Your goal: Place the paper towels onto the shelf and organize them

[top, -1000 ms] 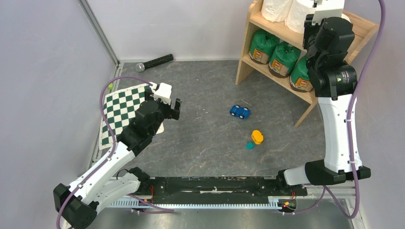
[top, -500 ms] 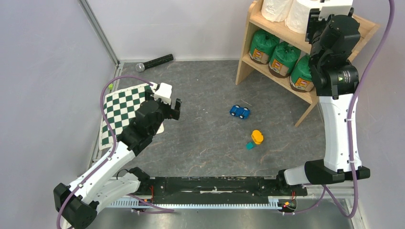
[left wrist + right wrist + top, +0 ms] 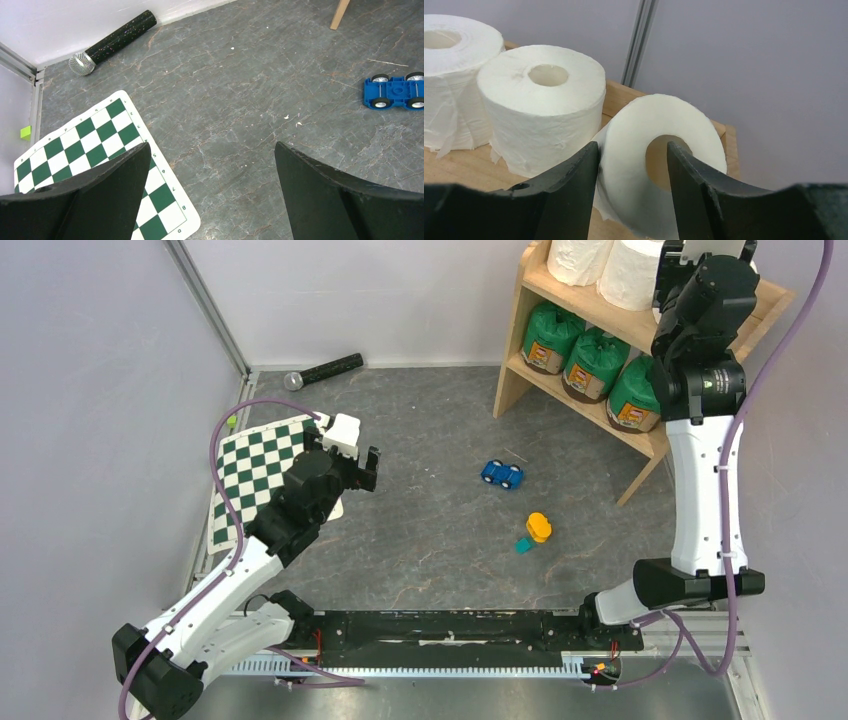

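The wooden shelf [image 3: 515, 355] stands at the back right. Three green-wrapped paper towels [image 3: 593, 362] sit side by side on its lower tier. Two bare white rolls [image 3: 578, 258] stand upright on the top tier, also seen in the right wrist view [image 3: 544, 100]. My right gripper [image 3: 633, 145] is opening around the wall of a third white roll [image 3: 674, 115], one finger in its core and one outside. The roll is tilted over the right end of the top board [image 3: 464, 170]. My left gripper [image 3: 211, 145] is open and empty above the floor.
A green-white checkerboard mat [image 3: 90, 145] lies under my left finger. A black microphone [image 3: 322, 370] lies by the back wall. A blue toy car [image 3: 502, 474] and an orange-and-teal toy [image 3: 536, 530] lie mid-floor. The wall is close behind the shelf.
My right arm has moved up and back over the shelf's top tier with the white roll. The left arm has not moved.
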{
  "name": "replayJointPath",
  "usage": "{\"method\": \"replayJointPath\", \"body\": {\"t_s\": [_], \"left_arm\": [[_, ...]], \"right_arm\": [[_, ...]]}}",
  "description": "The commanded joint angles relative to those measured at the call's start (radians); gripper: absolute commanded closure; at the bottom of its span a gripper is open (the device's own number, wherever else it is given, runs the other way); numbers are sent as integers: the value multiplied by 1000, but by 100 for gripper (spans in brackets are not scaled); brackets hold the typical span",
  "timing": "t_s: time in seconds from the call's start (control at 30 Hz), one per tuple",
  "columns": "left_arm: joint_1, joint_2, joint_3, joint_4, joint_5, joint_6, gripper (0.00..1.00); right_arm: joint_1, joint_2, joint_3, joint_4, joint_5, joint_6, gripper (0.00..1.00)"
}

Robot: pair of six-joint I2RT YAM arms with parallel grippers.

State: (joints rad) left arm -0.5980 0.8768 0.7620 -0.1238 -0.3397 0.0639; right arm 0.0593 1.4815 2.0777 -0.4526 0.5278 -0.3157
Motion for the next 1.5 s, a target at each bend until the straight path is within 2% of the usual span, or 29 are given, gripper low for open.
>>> {"method": "replayJointPath", "body": {"t_s": [0.0, 0.07, 0.17, 0.37, 0.47, 0.83, 1.0, 1.13, 1.3, 1.47], "left_arm": [[-5, -8, -2, 38, -4, -18, 1], [-5, -10, -2, 38, -4, -17, 1], [-5, -12, -3, 38, -3, -18, 1], [-5, -15, -2, 38, -1, -21, 1], [-5, -17, -2, 38, 2, -22, 1], [-6, -23, 0, 38, 10, -29, 1], [-5, -23, 7, 37, 15, -40, 1], [-5, -13, 46, 43, 13, -33, 1], [-6, 13, 107, 110, 6, 10, 1], [-6, 45, 170, 149, -9, 68, 1]], "right_arm": [[-17, 21, 39, 47, -22, -17, 44], [-19, 22, 42, 66, -44, -17, 34], [-19, 16, 46, 101, -72, -20, 23], [-18, -27, 20, 162, -127, -34, 21], [-19, -67, -31, 204, -180, -52, 10], [-19, -183, -189, 186, -192, 15, 10], [-19, -336, -368, 217, -248, 55, 10], [-19, -513, -589, 328, -321, 61, 2], [-19, -750, -873, 439, -359, 52, 2], [-18, -954, -1099, 424, -359, 62, 2]]}}
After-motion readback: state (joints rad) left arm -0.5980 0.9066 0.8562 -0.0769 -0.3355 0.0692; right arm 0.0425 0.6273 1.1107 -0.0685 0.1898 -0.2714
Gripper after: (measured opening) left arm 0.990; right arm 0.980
